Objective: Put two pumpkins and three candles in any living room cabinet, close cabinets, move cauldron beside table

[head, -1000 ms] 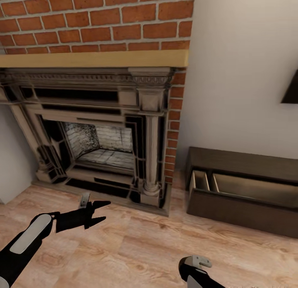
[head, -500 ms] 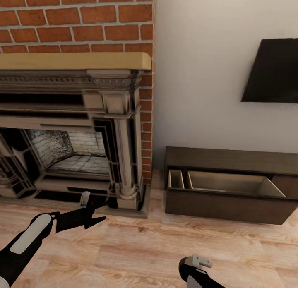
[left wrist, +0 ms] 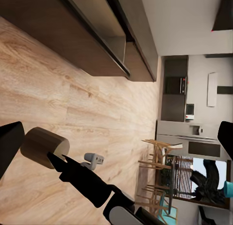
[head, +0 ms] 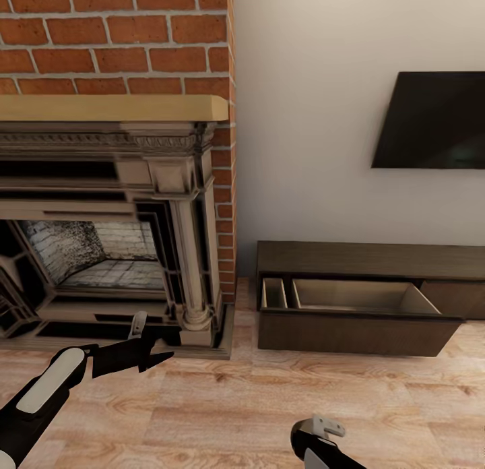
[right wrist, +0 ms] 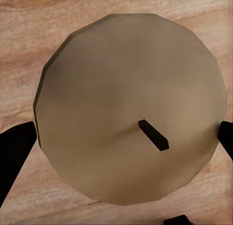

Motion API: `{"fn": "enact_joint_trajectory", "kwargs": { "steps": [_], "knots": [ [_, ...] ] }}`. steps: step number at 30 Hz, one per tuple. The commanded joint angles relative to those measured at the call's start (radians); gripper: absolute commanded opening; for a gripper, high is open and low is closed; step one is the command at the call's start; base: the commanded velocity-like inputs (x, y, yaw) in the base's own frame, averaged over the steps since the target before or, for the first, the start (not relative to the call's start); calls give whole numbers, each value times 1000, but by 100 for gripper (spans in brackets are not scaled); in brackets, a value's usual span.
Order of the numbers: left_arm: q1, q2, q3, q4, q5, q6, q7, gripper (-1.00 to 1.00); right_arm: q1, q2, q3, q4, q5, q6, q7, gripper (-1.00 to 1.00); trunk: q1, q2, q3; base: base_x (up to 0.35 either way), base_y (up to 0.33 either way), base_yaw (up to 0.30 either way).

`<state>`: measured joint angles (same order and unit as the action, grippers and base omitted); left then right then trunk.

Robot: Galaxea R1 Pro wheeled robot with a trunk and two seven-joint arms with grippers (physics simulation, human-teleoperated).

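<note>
Head view: the cabinet (head: 357, 300) sits low against the pale wall at about 3 o'clock from the frame's centre, its long drawer pulled out and showing a pale beige inside split into a narrow compartment and a wide one, both bare as far as can be seen. A black TV (head: 431, 122) hangs on the wall above it, and a brick fireplace (head: 114, 213) with a tan mantel stands just beside the cabinet's end, toward 9 o'clock. The left gripper (head: 162, 346) hangs over the wood floor (head: 236, 401) at about 7 o'clock, its black fingers spread apart with nothing between them. At 6 o'clock only the right arm's wrist (head: 316, 439) shows at the frame's edge. In the right wrist view a candle (right wrist: 131, 108) is seen end-on, a tan round face with a short dark wick, framed between the two dark fingertips of the right gripper (right wrist: 124, 137); the tips lie at the candle's sides, though whether they press on it cannot be told. The left wrist view shows the same candle (left wrist: 44, 146) held out over the floor (left wrist: 87, 113) at the tip of the right arm, with the open drawer well apart from it.
</note>
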<state>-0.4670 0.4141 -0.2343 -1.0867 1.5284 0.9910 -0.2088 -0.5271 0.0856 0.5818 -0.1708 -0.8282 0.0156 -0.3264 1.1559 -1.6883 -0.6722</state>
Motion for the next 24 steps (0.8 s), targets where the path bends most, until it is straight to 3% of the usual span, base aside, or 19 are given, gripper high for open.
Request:
{"fn": "enact_joint_trajectory", "kwargs": {
  "steps": [1,24],
  "knots": [
    [-1,1,-2,1,-8,0,-10,100,-1,-1,9,-1,-10,2,-4,-100,-4,7,1,0,0,-2],
    [-1,0,-2,1,-9,0,-9,100,-1,-4,8,-1,-12,-1,0,-100,-92,168,64,0,0,0]
  ]
}}
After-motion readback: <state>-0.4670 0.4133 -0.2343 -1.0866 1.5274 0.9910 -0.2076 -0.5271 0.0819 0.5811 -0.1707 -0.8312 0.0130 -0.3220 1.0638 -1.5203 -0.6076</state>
